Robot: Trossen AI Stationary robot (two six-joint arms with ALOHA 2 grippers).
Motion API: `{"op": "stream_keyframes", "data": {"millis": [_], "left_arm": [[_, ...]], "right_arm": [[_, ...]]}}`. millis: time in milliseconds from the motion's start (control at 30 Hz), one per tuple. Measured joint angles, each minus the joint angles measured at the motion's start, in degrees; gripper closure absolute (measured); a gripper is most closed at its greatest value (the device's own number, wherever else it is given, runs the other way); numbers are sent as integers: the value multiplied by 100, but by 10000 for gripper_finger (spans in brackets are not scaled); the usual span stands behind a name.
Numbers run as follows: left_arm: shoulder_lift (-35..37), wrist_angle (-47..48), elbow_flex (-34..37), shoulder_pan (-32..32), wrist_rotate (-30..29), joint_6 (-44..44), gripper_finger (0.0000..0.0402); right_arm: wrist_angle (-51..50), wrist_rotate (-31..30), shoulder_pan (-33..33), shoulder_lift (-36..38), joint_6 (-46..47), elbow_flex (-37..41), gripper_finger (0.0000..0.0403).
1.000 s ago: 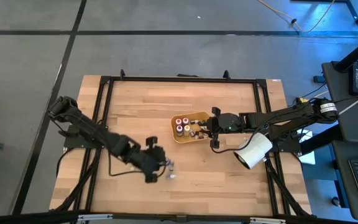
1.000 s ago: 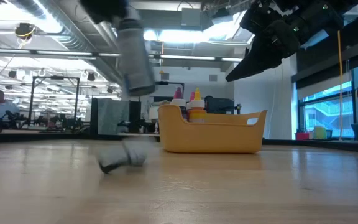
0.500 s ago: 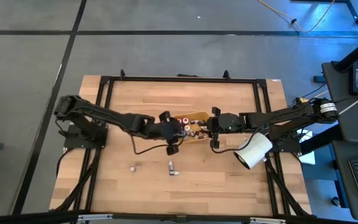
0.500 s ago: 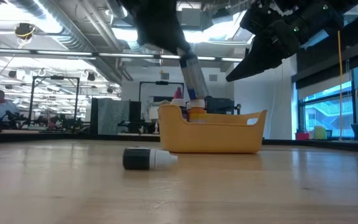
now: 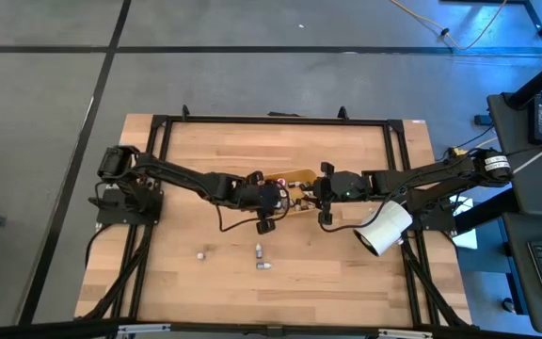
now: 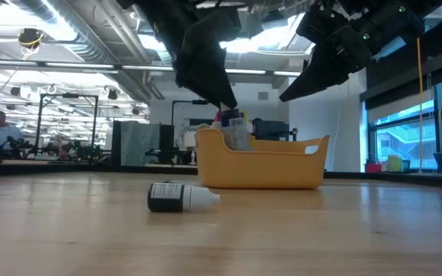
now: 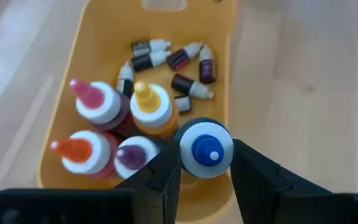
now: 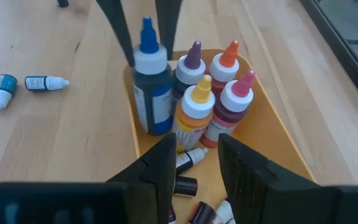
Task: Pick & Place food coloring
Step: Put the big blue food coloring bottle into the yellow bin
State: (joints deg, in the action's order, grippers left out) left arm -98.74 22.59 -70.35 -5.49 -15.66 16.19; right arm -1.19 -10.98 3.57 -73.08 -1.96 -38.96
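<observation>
My left gripper point(image 5: 269, 200) hangs over the left end of the orange tray point(image 5: 297, 175), shut on a food coloring bottle with a blue tip and white cap point(image 7: 205, 149). Beside it in the tray stand several bottles with pink point(image 7: 95, 102), yellow point(image 7: 149, 106), orange and purple tips. Small bottles point(image 7: 185, 84) lie toward the tray's right end. My right gripper point(image 5: 320, 198) hovers over that right end, open, with nothing between its fingers point(image 8: 160, 165). My left gripper pinches the blue-tipped bottle by its white cap point(image 8: 149, 61) between its two fingers point(image 7: 166, 177). The fingers come from above, slanting down. The bottle hangs upright, its lower part point(image 6: 238, 136) below the tray's rim; whether it rests on the tray's floor cannot be seen.
Small bottles lie on the bare wood in front of the tray point(image 5: 264, 266) point(image 5: 259, 250), and another small piece point(image 5: 201, 253) lies to their left. A big white cylinder point(image 5: 382, 229) sits by the right arm. A black frame point(image 5: 158, 141) borders the table.
My left gripper has carried the blue-tipped bottle from the near part of the table toward the far side and right, to the tray's left end. It then went down, and the bottle, tilted above the rim half a second ago, now stands upright with its lower part inside the tray.
</observation>
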Motion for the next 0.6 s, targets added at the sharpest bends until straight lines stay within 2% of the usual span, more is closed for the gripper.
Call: {"op": "stream_keyframes", "data": {"millis": [333,600], "left_arm": [[-269,-11,-4,354,553,59,287],[-334,16,-4,380,584,-334,250]], "right_arm": [[-32,0,0,-20,22,-2,281],[-69,2,0,-272,20,-4,281]]}}
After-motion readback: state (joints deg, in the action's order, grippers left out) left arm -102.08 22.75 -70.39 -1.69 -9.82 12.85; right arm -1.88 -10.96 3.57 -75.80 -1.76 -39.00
